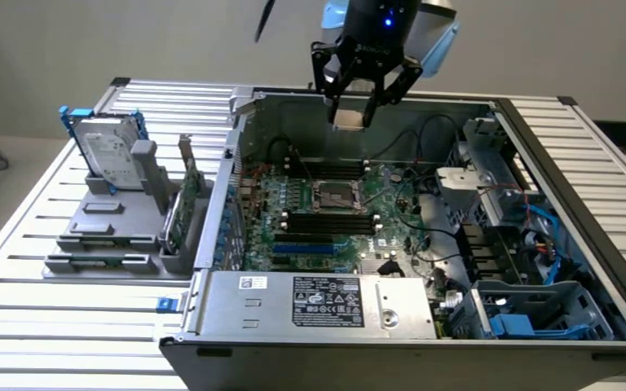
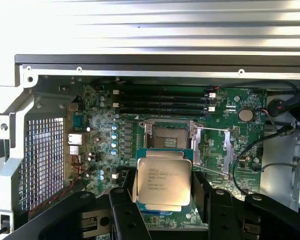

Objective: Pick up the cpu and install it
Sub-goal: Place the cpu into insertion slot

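A: Right, the cpu [image 2: 163,184] first: where?

B: Pinched by two opposite edges in the gripper [image 1: 354,112], pale metal lid and printing turned toward the wrist camera. Held at a fairly wide spread of the black fingers [image 2: 124,215], closed on the chip and on nothing else.

A: And hanging over what?

B: Over the open computer case [image 1: 291,112], well clear of the motherboard [image 2: 97,120]. Not yet centred on the CPU socket [image 2: 169,135]: in the wrist view, overlapping one side of the metal frame only. In the exterior view, seen up against the case's far wall, well apart from the socket.

A: Socket ready to take it?

B: Probably; dark centre uncovered, as far as can be judged. Cannot tell about the retention lever.

A: So, how to carry this step off well?

B: Hold level, no tilt. Square the chip's edges to the frame, then centre over the dark square before any descent. Match the corner marking, too small to make out here. Go straight and slow; never slide sideways on contact, given the likely delicate underside. No tighter squeeze than now. Mind the memory slots [image 2: 160,100] just beside the socket, and stay off the case wall.
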